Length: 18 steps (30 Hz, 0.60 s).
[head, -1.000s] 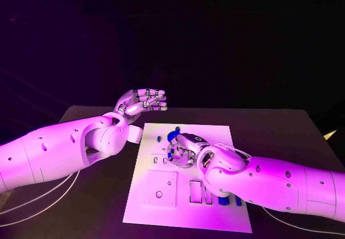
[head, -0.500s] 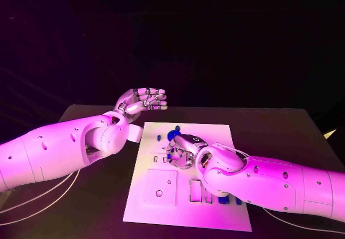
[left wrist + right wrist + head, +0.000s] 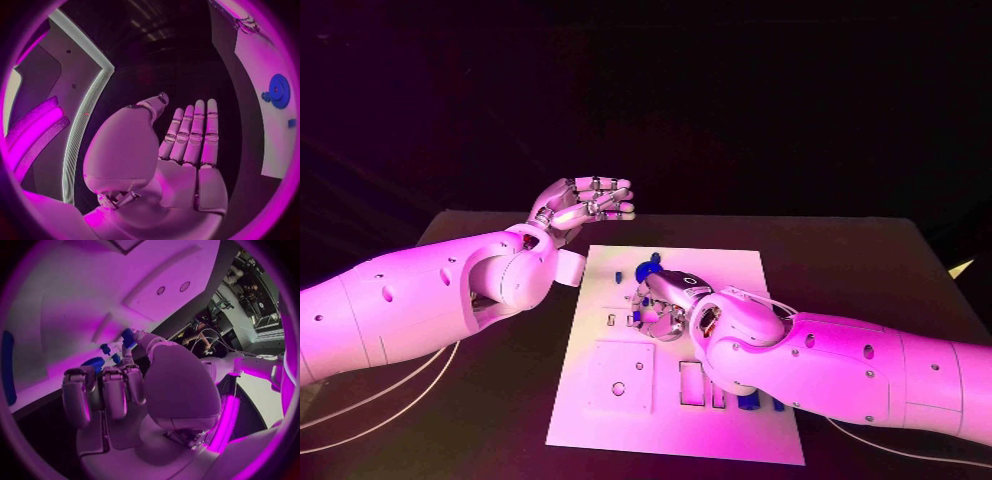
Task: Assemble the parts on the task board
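Observation:
The white task board [image 3: 733, 270] lies in the middle of the black table. My right hand [image 3: 668, 303] is low over the board's middle with its fingers curled down. In the right wrist view this right hand [image 3: 125, 390] has its thumb and fingertips closed on a small blue part [image 3: 127, 337] at the board [image 3: 94, 290]; small blue pegs [image 3: 105, 347] stand beside it. A round blue part [image 3: 649, 268] sits on the board just beyond the hand. My left hand [image 3: 586, 205] is raised past the board's far left corner, fingers straight, holding nothing, also seen as left hand [image 3: 187, 145].
A raised white square plate [image 3: 620, 378] and dark slots [image 3: 692, 385] are on the board's near half. More blue parts [image 3: 759, 403] lie at its near right, partly under my right arm. The left wrist view shows the round blue part [image 3: 278, 90] on the board [image 3: 262, 125].
My right hand has edged slightly to the left over the board. The left hand has stayed where it was.

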### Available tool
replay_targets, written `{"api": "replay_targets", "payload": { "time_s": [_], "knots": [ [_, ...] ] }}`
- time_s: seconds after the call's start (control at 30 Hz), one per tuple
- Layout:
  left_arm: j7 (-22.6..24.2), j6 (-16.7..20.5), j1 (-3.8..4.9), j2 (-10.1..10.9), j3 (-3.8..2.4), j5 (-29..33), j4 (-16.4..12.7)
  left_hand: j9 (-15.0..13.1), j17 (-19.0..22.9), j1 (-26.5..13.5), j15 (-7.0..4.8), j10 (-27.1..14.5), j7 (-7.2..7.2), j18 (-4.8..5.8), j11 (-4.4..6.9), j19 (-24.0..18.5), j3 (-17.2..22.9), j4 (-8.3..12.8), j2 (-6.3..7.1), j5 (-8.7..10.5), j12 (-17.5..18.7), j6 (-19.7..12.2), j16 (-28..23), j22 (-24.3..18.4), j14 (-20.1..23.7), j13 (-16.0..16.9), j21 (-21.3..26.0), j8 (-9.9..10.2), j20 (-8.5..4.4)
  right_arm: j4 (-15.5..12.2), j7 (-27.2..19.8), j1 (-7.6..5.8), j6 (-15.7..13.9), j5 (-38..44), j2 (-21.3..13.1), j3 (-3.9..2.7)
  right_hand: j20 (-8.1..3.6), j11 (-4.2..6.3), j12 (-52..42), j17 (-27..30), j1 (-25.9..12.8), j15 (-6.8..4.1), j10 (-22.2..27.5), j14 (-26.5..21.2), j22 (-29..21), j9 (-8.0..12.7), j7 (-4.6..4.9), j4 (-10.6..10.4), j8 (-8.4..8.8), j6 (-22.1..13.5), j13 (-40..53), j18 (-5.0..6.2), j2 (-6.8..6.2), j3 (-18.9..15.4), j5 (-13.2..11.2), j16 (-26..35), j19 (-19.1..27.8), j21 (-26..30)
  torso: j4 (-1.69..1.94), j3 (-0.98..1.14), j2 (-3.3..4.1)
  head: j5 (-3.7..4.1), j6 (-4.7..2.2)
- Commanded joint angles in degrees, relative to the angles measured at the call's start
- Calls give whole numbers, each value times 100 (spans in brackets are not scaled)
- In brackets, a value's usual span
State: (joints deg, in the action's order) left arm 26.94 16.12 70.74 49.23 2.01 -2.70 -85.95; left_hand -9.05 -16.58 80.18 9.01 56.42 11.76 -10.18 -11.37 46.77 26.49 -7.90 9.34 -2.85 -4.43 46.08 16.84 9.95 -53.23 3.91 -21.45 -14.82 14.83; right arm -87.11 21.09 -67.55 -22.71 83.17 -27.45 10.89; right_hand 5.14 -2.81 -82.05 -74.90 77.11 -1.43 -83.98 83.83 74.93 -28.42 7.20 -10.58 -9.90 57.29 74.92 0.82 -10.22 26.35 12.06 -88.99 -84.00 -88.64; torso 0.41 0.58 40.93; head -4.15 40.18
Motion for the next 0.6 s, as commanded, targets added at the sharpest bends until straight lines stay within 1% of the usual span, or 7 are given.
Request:
{"api": "replay_targets", "payload": {
  "time_s": [0.03,0.1,0.23,0.6],
  "knots": [
    [40,-46,3,-5,-5,-24,-18,9,-6,-13,-13,6,326,-15,-26,-30,12,8,-49,-9,20,-51,-36,7,43,5,-26,35,12,25,101,26,184,108,2,15,-13,12,35,-1208,-55,23,-50,544,1402,14,26,18,31,-39,793,-36,-9,-20,-24,31,-484,33,0,0,-3,-4,-6],
    [40,-47,3,-1,-5,-27,-18,9,-6,-13,-13,6,326,-15,-26,-30,12,8,-49,-9,20,-51,-36,7,43,5,-26,35,12,30,110,27,181,120,0,15,-10,3,49,-1202,-74,29,-41,542,1399,20,36,21,47,-66,783,-34,-28,-21,-30,34,-480,39,-2,-2,-5,-6,-6],
    [39,-47,3,9,-5,-29,-18,8,-15,-15,-10,8,327,-14,-28,-42,12,10,-50,-9,22,-50,-38,7,47,6,-28,34,14,38,121,29,164,144,-9,16,-4,-9,75,-1200,-96,38,-23,542,1393,29,51,25,69,-103,764,-31,-52,-23,-37,36,-473,51,-1,3,-4,-11,1],
    [38,-51,3,18,-5,-30,-5,8,-15,-15,-10,8,327,-14,-28,-42,12,10,-50,-9,22,-50,-38,7,47,6,-28,34,14,38,86,30,133,166,-6,17,24,-53,155,-1178,-142,74,36,536,1383,62,102,49,149,-230,703,-26,-121,-14,-34,46,-460,70,-4,3,-7,-19,-2]
  ]
}}
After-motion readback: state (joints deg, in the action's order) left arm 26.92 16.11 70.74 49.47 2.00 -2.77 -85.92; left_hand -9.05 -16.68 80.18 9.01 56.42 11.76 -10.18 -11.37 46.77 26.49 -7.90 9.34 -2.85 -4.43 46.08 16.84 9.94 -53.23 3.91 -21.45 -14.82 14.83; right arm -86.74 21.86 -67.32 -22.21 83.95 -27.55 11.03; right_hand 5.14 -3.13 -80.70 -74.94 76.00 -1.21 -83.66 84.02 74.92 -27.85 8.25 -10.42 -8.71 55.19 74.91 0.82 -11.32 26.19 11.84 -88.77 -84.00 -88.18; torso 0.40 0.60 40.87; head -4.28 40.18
